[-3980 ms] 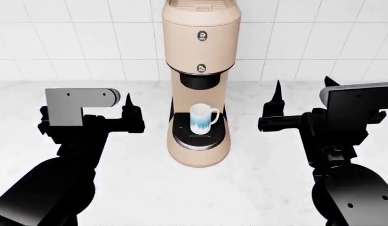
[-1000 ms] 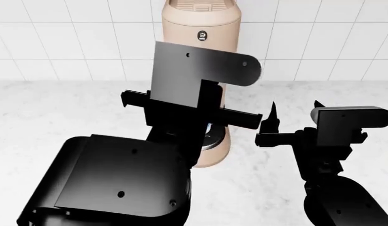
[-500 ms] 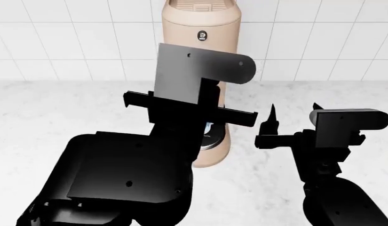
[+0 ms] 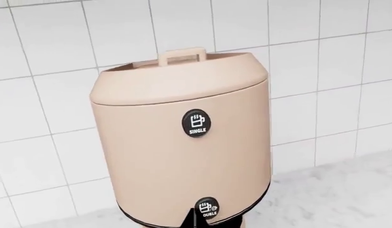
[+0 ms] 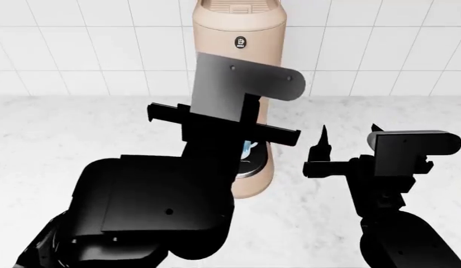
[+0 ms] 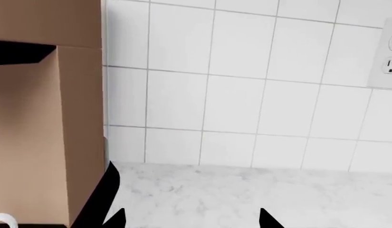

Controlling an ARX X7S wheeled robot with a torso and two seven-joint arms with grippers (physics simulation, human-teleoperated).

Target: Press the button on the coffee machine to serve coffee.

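a white marble counter [image 5: 81, 128] runs up to a white tiled wall, carrying the beige coffee machine [image 5: 249, 33] near its back edge.

I see the coffee machine [image 4: 183, 156] as smooth, matt beige plastic, with two glossy black round buttons [image 4: 196, 123] printed in white. The countertop [image 5: 51, 134] looks like polished white marble with faint grey veining. The wall [image 6: 246, 80] behind is glossy white ceramic tile with thin grey grout. My left arm [image 5: 156, 206] reads as matt black plastic, its bracket [image 5: 241, 84] dull grey metal.
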